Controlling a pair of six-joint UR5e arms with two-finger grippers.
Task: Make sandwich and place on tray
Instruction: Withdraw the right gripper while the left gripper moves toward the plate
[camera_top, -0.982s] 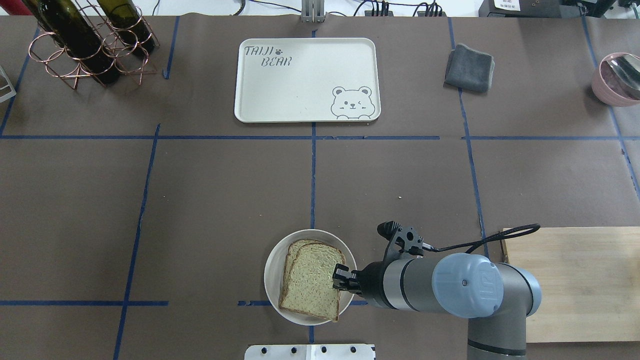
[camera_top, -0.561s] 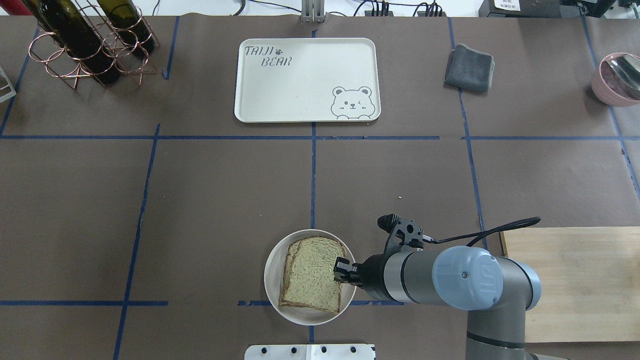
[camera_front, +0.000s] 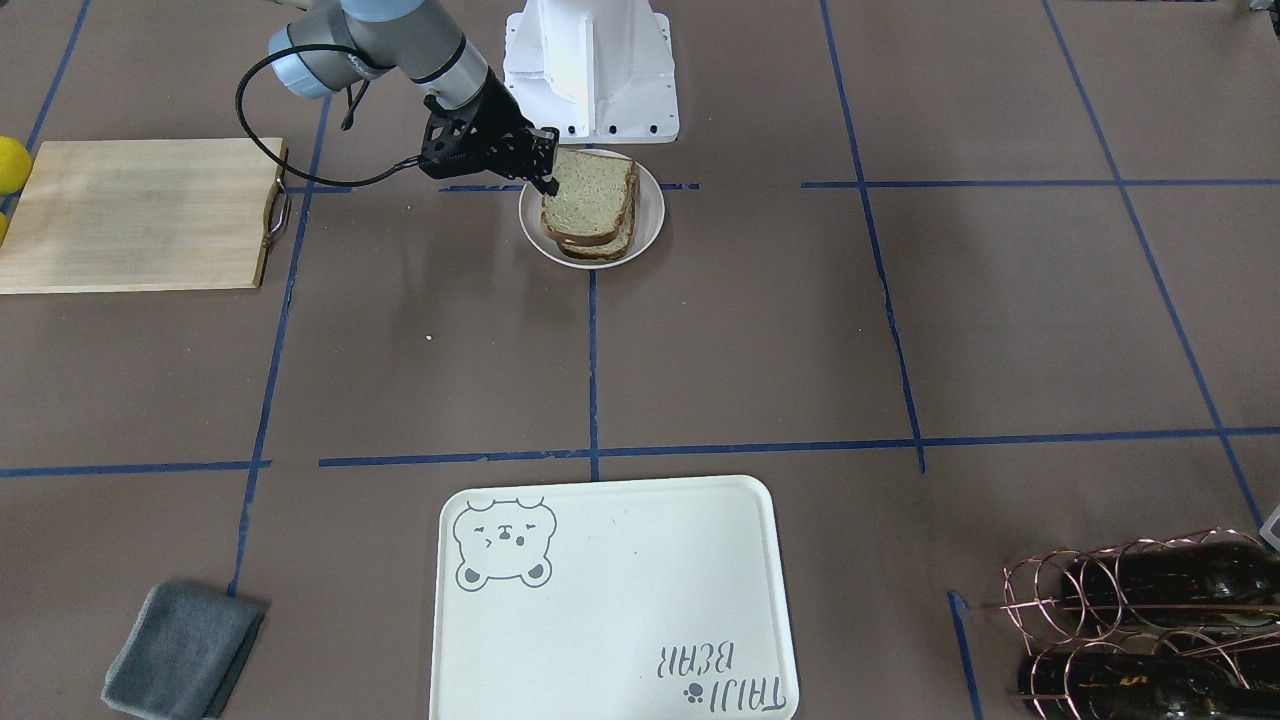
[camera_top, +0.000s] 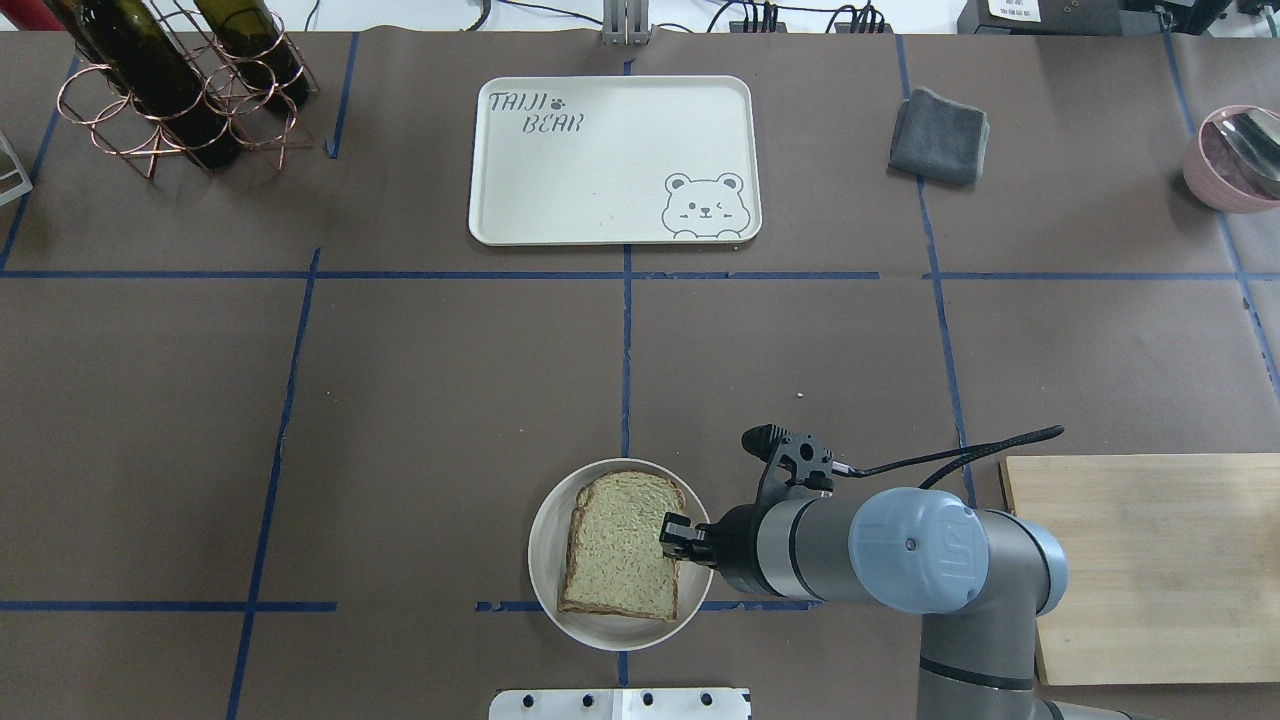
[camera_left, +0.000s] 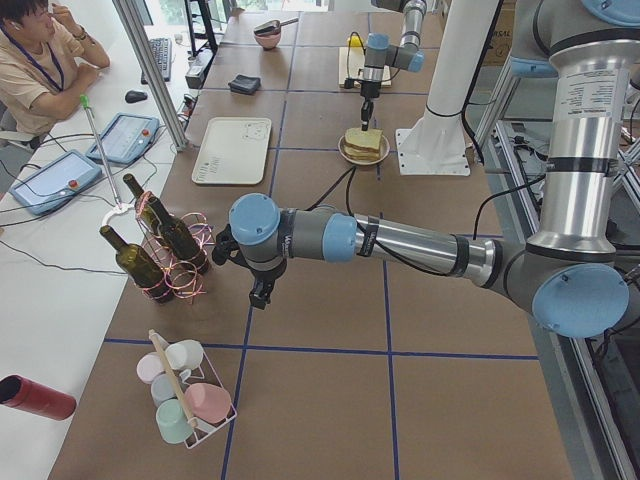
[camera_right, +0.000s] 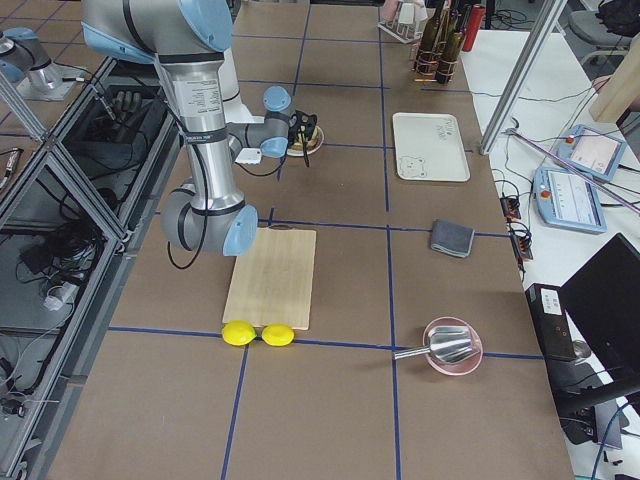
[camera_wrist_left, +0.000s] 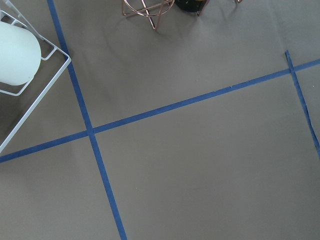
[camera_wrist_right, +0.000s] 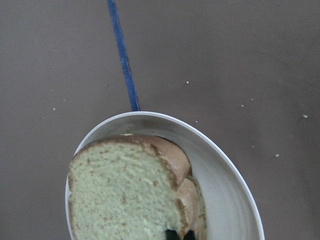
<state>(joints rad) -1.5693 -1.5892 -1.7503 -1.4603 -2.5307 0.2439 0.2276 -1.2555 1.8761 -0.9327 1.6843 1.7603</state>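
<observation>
The sandwich (camera_top: 620, 545) lies on a small round white plate (camera_top: 545, 570) near the robot's base. A tan top slice sits squarely over a lower slice; no egg shows between them. My right gripper (camera_top: 672, 530) is at the sandwich's right edge, shut on the top slice, with its dark fingertips (camera_wrist_right: 172, 234) at the crust. It also shows in the front-facing view (camera_front: 548, 182). The cream tray (camera_top: 610, 160) with the bear drawing lies at the table's far middle. My left gripper (camera_left: 262, 290) hangs over bare table far to the left; I cannot tell whether it is open.
A wooden cutting board (camera_top: 1150, 560) lies right of the right arm, with two lemons (camera_right: 258, 334) at its end. A grey cloth (camera_top: 938, 135) and a pink bowl (camera_top: 1230, 160) are far right. A copper wine rack (camera_top: 170, 90) is far left, a cup rack (camera_left: 185, 395) beyond it.
My right gripper has carried the top slice away from the robot and a little left. It now sits squarely over the lower slice instead of offset toward the plate's near edge.
</observation>
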